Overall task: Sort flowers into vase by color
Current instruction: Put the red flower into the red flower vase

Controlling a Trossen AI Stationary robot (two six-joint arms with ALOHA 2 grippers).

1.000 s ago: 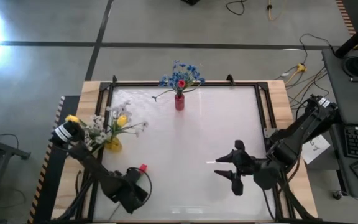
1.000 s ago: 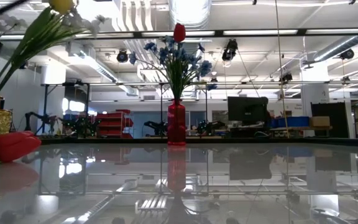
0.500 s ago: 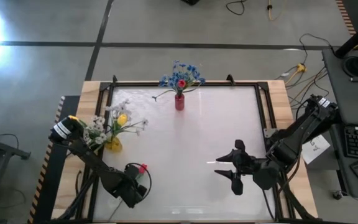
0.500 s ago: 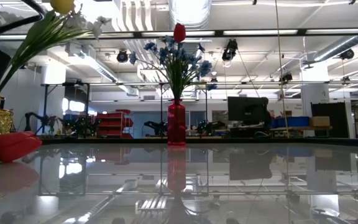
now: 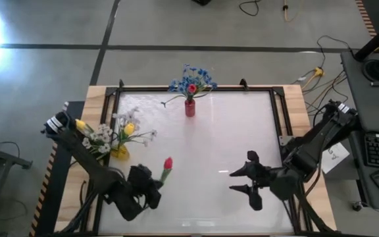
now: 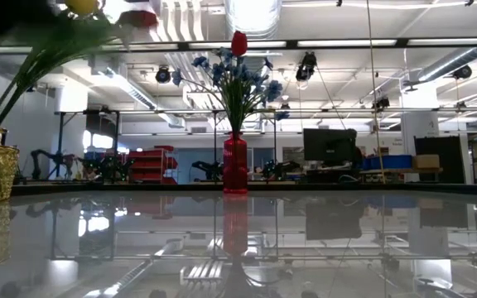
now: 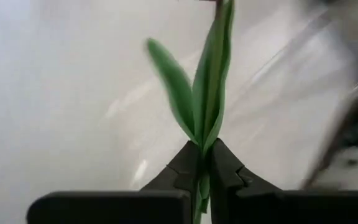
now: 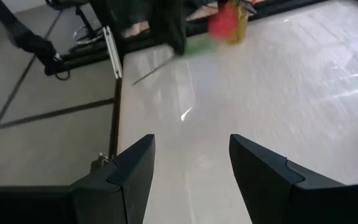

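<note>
On the white table (image 5: 209, 131) I see my left gripper (image 7: 204, 163) clamped on a red tulip's (image 5: 168, 162) green stem, bloom just ahead; right gripper (image 5: 247, 180) hangs wide, holding nothing.

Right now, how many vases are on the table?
2. The red vase stands at the table's far edge, holding blue flowers and a red tulip. The gold vase stands near the left edge, holding white sprays and yellow tulips. No other vase shows.

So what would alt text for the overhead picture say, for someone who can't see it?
The left gripper holds a red tulip by its stem above a white table. A gold vase holds yellow and white flowers, a red vase blue ones; the right gripper waits open.
</note>
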